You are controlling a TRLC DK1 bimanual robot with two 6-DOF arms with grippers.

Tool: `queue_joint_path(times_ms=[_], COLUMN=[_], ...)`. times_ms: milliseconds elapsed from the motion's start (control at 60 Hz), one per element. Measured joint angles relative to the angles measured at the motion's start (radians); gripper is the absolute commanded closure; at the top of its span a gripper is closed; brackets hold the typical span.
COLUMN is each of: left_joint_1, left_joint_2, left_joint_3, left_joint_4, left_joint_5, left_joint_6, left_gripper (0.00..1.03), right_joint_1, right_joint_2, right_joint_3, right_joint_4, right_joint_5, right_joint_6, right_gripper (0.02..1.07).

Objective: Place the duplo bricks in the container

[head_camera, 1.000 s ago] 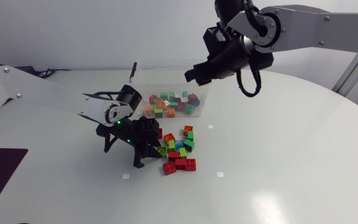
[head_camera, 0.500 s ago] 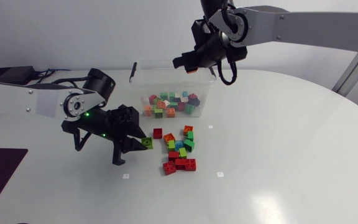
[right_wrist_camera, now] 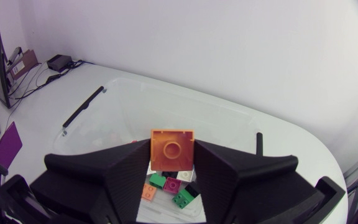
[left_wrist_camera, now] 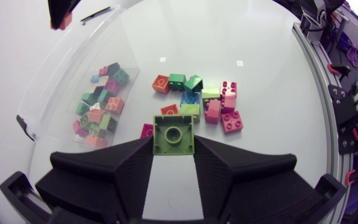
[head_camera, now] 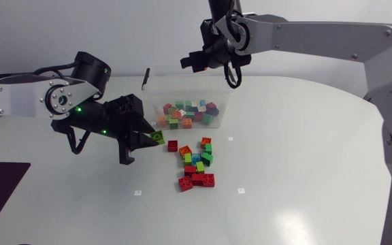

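My left gripper (left_wrist_camera: 173, 149) is shut on a light green duplo brick (left_wrist_camera: 173, 134), held above the table just left of the loose brick pile (head_camera: 196, 163). In the head view that gripper (head_camera: 152, 138) sits in front of the clear plastic container (head_camera: 150, 80). My right gripper (right_wrist_camera: 172, 163) is shut on an orange brick (right_wrist_camera: 172, 149) and hangs over the container's far rim (right_wrist_camera: 185, 99). In the head view the right gripper (head_camera: 194, 62) is above the container's back edge. Several coloured bricks (head_camera: 189, 112) lie inside the container.
Loose red, green, orange, blue and pink bricks (left_wrist_camera: 197, 102) are scattered on the white table ahead of the left gripper. A single red brick (head_camera: 173, 145) lies apart from the pile, near the container's front wall.
My left arm has lifted the green brick off the pile and drawn back to the left. My right arm has carried the orange brick leftward over the container's back.
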Motion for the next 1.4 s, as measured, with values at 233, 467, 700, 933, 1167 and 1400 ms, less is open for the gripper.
queue_joint_path(times_ms=[233,467,700,933,1167,1400], left_joint_1=[0.015,0.025,0.026,0.026,0.023,0.007], left_joint_2=[-0.003,0.080,0.241,0.349,0.423,0.462], left_joint_3=[0.106,0.263,0.429,0.571,0.673,0.715], left_joint_4=[0.044,0.088,0.118,0.148,0.151,0.154], left_joint_5=[-0.023,-0.031,-0.042,-0.045,-0.054,-0.102], left_joint_6=[-0.117,-0.232,-0.326,-0.398,-0.447,-0.469], left_gripper=[0.71,0.71,0.71,0.71,0.69,0.05], right_joint_1=[0.005,0.005,0.003,0.003,0.006,0.054], right_joint_2=[0.023,-0.141,-0.393,-0.528,-0.580,-0.537], right_joint_3=[0.028,-0.121,-0.414,-0.650,-0.825,-0.879], right_joint_4=[-0.022,-0.029,-0.002,0.003,0.034,0.076], right_joint_5=[0.014,0.015,0.015,0.014,0.008,0.000], right_joint_6=[0.000,0.000,-0.004,-0.015,-0.022,-0.023], right_gripper=[0.07,0.07,0.07,0.07,0.07,0.07])
